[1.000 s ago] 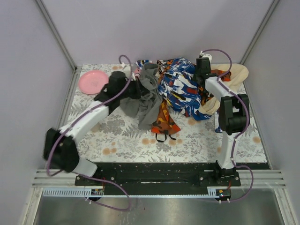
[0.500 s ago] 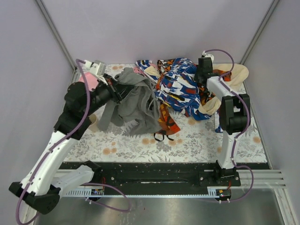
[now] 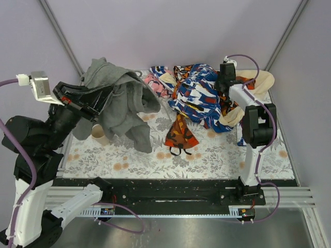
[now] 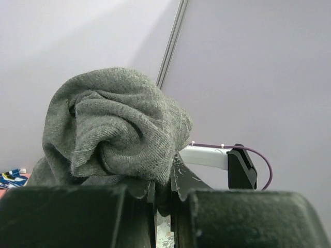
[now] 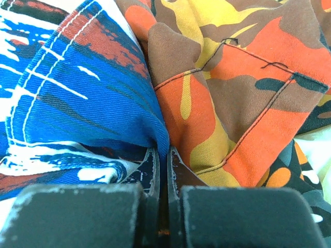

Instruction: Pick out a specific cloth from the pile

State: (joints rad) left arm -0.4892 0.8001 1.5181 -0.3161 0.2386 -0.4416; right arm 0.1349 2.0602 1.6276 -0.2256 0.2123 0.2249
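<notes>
We look down on a floral-patterned table [image 3: 217, 155]. The cloth [image 3: 121, 103], a large plain grey garment, hangs in the air over the table's 10 o'clock area, lifted clear of the pile [image 3: 199, 98]. The pile spreads from 12 to 2 o'clock. The cloth's lower folds droop toward the tabletop; we cannot tell whether they touch it.

The left gripper [image 4: 163, 191] is closed to a narrow slit on a bunched wad of the cloth, which bulges above its fingertips in the wrist view. The right gripper [image 5: 164, 170] sits on the pile at 1 o'clock. Its jaws are nearly together, pinching a fold where the blue, white and red print [image 5: 77, 103] meets the orange camouflage print [image 5: 232, 103].

We judge the cloth to be soft, limp and fairly thick, with some weight for a garment. It drapes in heavy folds and holds no shape. Its knit surface looks grippy rather than slick, so a pinch on a gathered bunch should hold. A thin single edge would hold less well, because the hanging mass could drag it out. Nothing about it looks fragile. A small beige tube [image 3: 98, 134] stands just below the hanging cloth at 9 o'clock, and a trailing fold could brush it.
</notes>
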